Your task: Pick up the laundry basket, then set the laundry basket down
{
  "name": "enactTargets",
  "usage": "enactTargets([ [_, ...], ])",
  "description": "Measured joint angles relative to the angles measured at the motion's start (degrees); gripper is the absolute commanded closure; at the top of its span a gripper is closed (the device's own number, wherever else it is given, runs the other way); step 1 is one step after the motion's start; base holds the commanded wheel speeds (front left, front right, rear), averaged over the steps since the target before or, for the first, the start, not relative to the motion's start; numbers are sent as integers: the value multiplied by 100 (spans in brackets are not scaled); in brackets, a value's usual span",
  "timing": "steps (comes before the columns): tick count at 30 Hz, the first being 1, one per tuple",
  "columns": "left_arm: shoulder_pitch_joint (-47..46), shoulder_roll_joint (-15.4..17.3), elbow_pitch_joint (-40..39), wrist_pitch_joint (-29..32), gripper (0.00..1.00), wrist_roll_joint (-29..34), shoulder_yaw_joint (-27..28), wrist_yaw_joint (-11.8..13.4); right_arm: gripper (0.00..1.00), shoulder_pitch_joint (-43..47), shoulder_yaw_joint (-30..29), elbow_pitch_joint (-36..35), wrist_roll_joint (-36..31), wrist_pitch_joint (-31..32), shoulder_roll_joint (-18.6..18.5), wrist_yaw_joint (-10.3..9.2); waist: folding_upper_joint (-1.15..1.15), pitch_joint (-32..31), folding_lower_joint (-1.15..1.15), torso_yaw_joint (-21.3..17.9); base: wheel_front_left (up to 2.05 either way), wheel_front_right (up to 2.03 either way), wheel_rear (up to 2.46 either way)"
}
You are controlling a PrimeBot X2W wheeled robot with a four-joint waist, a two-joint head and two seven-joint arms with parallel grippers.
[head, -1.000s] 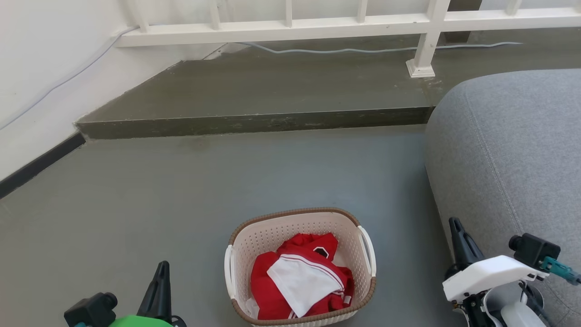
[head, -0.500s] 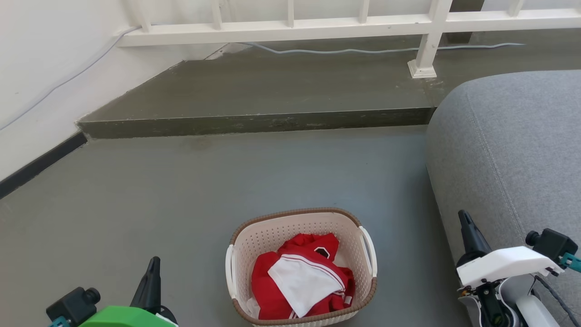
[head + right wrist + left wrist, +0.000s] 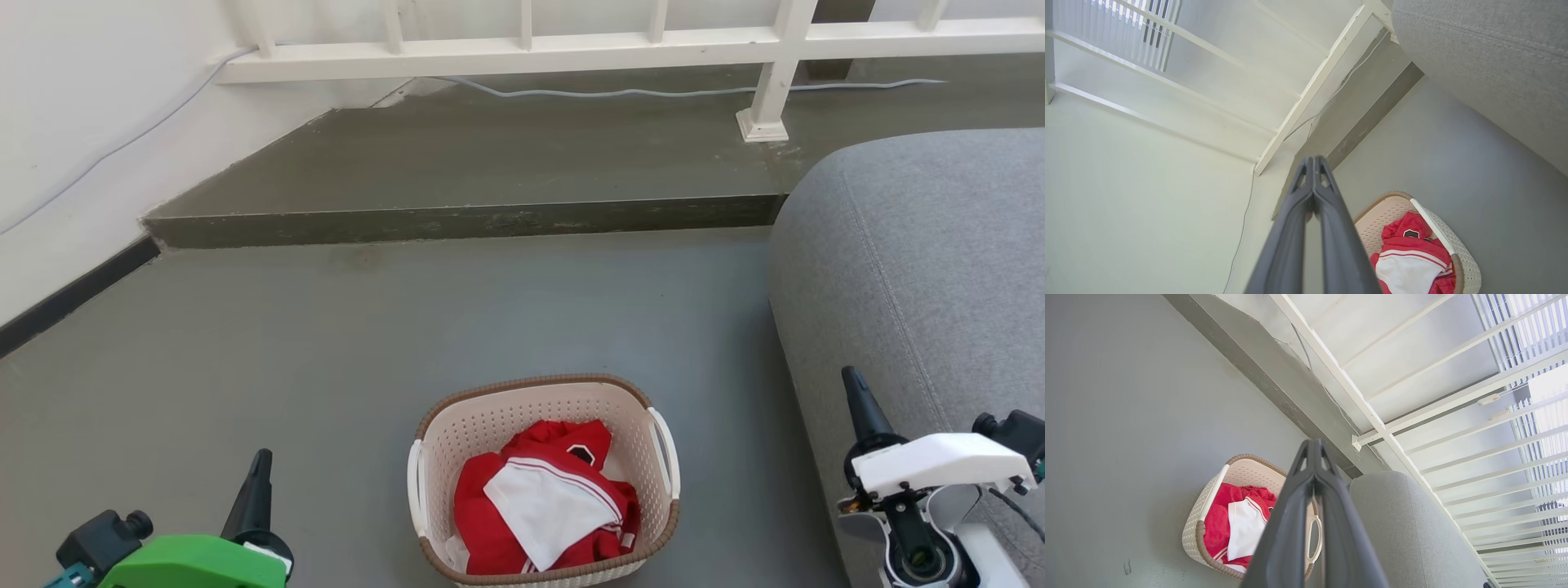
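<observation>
1. The laundry basket [image 3: 482,429] stands upright on the floor [image 3: 326,343], well short of its far edge at the step [image 3: 457,220] and near the sofa [image 3: 914,269].
2. The left gripper [image 3: 261,459] and right gripper [image 3: 851,377] flank it, apart, with fingers pressed together on nothing.
3. Judgement: the scene fits a basket awaiting lifting or one already set down.
4. It holds a crumpled red-and-white garment [image 3: 539,498].

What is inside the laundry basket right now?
Crumpled red and white clothing lies in the laundry basket, filling the near part. The perforated far wall shows above it. The clothing covers most of the bottom, so anything beneath it is hidden.
</observation>
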Motion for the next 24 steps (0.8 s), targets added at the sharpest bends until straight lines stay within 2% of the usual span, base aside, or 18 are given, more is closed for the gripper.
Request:
enactTargets([
  [24, -443, 8, 519, 245, 100, -1831, 345, -396, 100, -165, -582, 69, 1763, 412, 142, 348, 0, -14, 0, 45, 0, 0, 0],
])
